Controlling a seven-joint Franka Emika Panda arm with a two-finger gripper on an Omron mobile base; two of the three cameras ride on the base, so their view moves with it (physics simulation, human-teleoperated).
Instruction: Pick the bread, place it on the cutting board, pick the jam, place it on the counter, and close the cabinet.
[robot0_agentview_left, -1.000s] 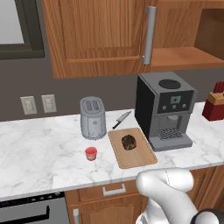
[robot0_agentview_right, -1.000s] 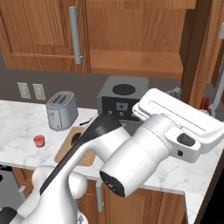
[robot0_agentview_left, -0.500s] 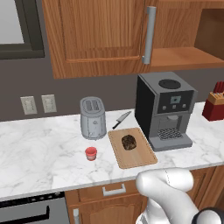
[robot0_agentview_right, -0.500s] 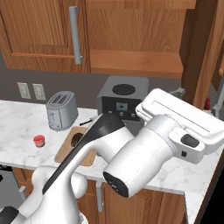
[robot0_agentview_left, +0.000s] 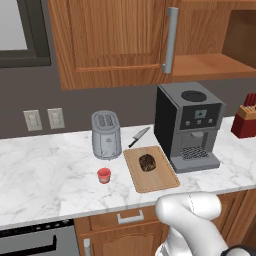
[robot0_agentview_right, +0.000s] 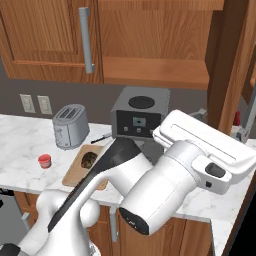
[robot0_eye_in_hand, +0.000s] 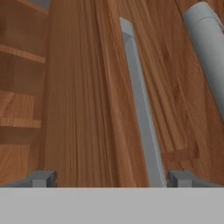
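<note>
Since a moment ago nothing on the counter has shifted; only my arm has swung a little further right in the right base view. One small dark brown, rough lump of bread (robot0_agentview_left: 146, 162) already sits on the one flat light-tan wooden cutting board (robot0_agentview_left: 150, 169), and one tiny red jam jar (robot0_agentview_left: 103, 175) stands on the white grey-veined marble counter (robot0_agentview_left: 45, 170), just left of the board and in front of the silver toaster (robot0_agentview_left: 106, 135). So closing the reddish-brown wooden wall cabinet (robot0_agentview_left: 117, 42) is, I judge, the step left: its right side stands open in both base views. My hand (robot0_eye_in_hand: 109, 178) looks close onto wood panelling with a grey bar handle (robot0_eye_in_hand: 141, 109) running ahead; its two fingertips (robot0_eye_in_hand: 43, 178) are spread wide apart, holding nothing. To do this well I would press flat on the door's face away from the hinge and push steadily until it seats. I count one coffee machine (robot0_agentview_left: 187, 125), one knife (robot0_agentview_left: 138, 136) and two wall outlets (robot0_agentview_left: 32, 120).
</note>
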